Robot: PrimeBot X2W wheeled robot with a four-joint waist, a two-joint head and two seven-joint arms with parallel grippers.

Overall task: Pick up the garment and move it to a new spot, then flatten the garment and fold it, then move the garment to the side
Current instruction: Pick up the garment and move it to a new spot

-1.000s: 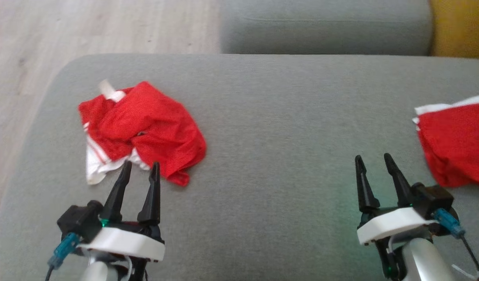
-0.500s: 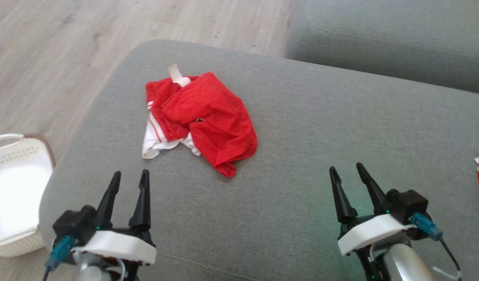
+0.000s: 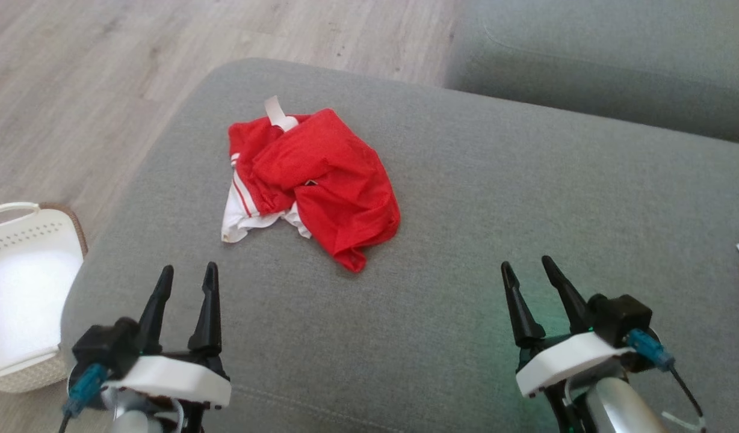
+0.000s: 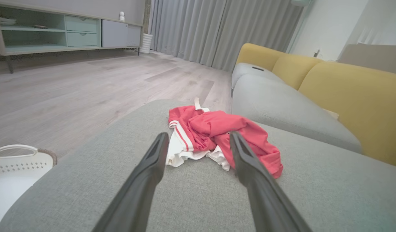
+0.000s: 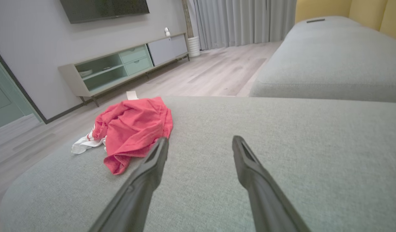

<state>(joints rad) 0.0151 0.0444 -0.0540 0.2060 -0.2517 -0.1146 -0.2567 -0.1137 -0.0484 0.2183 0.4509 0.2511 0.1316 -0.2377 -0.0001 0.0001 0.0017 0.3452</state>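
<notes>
Left end effector (image 3: pixel 188 269) and right end effector (image 3: pixel 526 263) hover spread wide, empty, above a grey fabric sofa cushion (image 3: pixel 454 252). Crumpled red-and-white mesh garment (image 3: pixel 321 180) lies ahead, unpicked; reaching forward to grasp it seems next.

Right wrist cam: right gripper (image 5: pixel 200 139) rises from bottom centre, fingers spread wide, nothing between them, tips over bare grey cushion (image 5: pixel 282 145). Red garment (image 5: pixel 133 129) with white trim is crumpled at centre-left on the same cushion, just beyond the left fingertip and not touching it. White strap end sticks up at its far edge. Second grey cushion (image 5: pixel 330 64) at upper right, yellow backrest (image 5: pixel 346 9) behind it. Wood floor (image 5: pixel 211 71) at upper centre. Low cabinet (image 5: pixel 120 67) against the wall at upper left, TV (image 5: pixel 104 8) above it, grey curtains (image 5: pixel 243 22) top centre.
</notes>
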